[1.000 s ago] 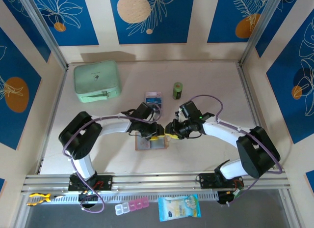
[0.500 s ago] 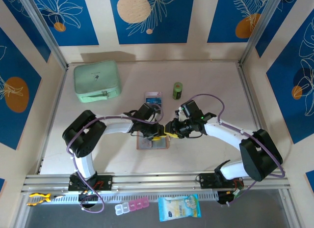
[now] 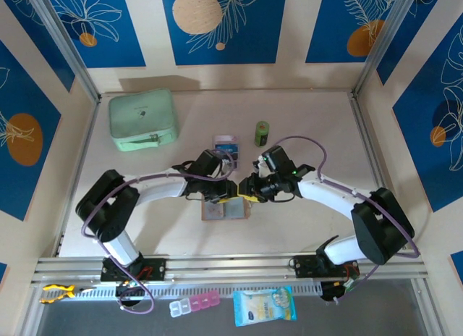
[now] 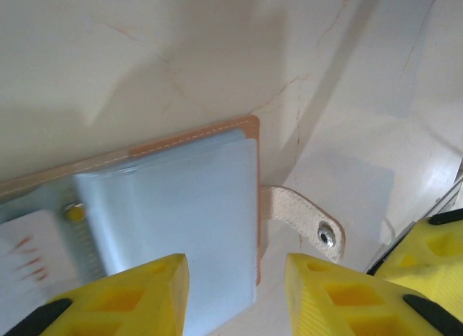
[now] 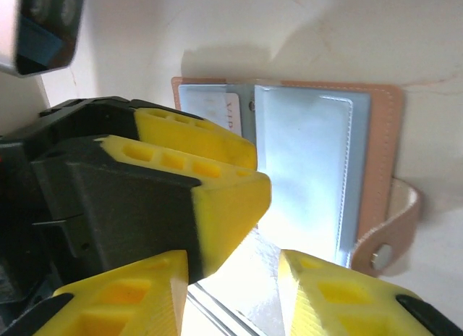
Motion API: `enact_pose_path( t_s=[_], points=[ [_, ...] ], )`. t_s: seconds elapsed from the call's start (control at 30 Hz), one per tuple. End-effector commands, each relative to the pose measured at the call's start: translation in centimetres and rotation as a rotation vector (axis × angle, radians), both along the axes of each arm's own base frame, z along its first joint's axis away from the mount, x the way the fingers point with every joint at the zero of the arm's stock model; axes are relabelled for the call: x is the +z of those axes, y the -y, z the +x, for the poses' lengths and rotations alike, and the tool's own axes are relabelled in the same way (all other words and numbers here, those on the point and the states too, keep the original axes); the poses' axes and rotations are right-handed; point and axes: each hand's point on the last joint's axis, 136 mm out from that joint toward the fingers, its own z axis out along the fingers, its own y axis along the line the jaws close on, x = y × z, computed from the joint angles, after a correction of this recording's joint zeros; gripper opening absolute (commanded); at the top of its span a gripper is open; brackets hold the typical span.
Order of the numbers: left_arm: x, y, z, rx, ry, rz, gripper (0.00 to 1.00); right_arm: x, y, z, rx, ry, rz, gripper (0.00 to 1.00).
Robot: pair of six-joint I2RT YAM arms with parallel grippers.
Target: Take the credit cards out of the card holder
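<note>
Fingers (image 5: 217, 173) of left end effector (image 3: 230, 195) overlap card holder (image 5: 311, 169).

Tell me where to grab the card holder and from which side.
Take the snap tab. The card holder lies open and flat on the table, edges flush, while the tab sticks out past its outer edge and seems to curl upward. Come in from that tab side, closing across the strap.

The left claw (image 5: 257, 175) hides half the card holder (image 5: 311, 169); a credit card (image 4: 29, 242) inside looks blurred, cut off.
</note>
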Motion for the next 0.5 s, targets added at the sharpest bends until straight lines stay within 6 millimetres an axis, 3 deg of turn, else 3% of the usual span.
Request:
enact_pose_path(
  t_s=[0.0, 0.27, 0.47],
  points=[
    [0.8, -1.8, 0.1, 0.018, 0.029, 0.006, 0.39, -0.2, -1.2, -0.3, 0.025, -0.030, -0.001, 0.38],
    [-0.1, -6.7, -0.4, 0.106, 0.008, 0.039, 0.34, -1.1, -4.2, -0.3, 0.083, -0.051, -0.006, 0.36],
    [-1.0, -8.8, -1.2, 0.137, -0.019, 0.055, 0.24, -2.0, -6.5, -0.6, 0.136, -0.069, -0.015, 0.35]
  ],
)
